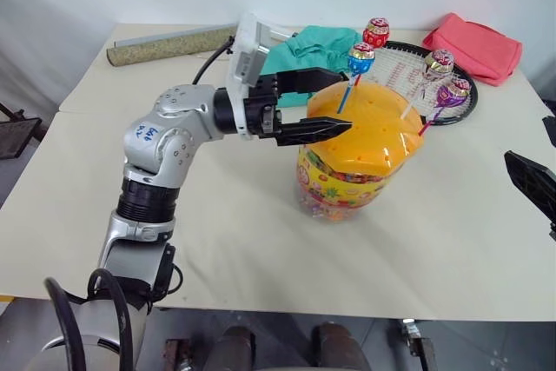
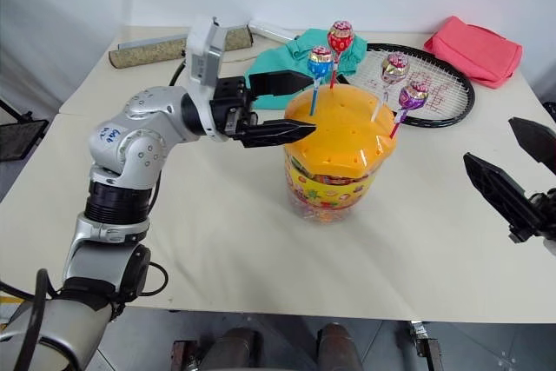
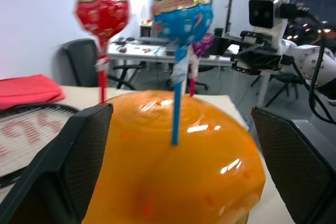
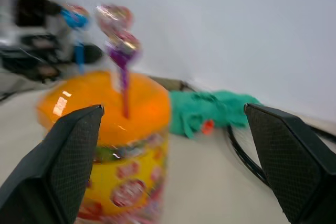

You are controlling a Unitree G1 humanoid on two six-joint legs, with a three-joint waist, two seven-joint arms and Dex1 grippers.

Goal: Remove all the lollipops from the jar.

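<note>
The jar point(image 1: 356, 158), a clear tub with a yellow candy-print label and an orange domed lid dotted with holes, is stood upright on the table. Four lollipops are stuck upright in the lid: blue point(image 1: 360, 58), red point(image 1: 376, 32), gold point(image 1: 438, 64) and purple point(image 1: 453, 91).

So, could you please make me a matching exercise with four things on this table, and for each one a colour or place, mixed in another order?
Column one:
1. jar lid
2. racket
3. folded cloth
4. rolled mat

Column two:
A. lying at the far left of the table
B. orange, with lollipops standing in it
C. pink-red, at the far right corner
D. lying flat behind the jar, black frame

Right pairs: 1-B, 2-D, 3-C, 4-A
</note>
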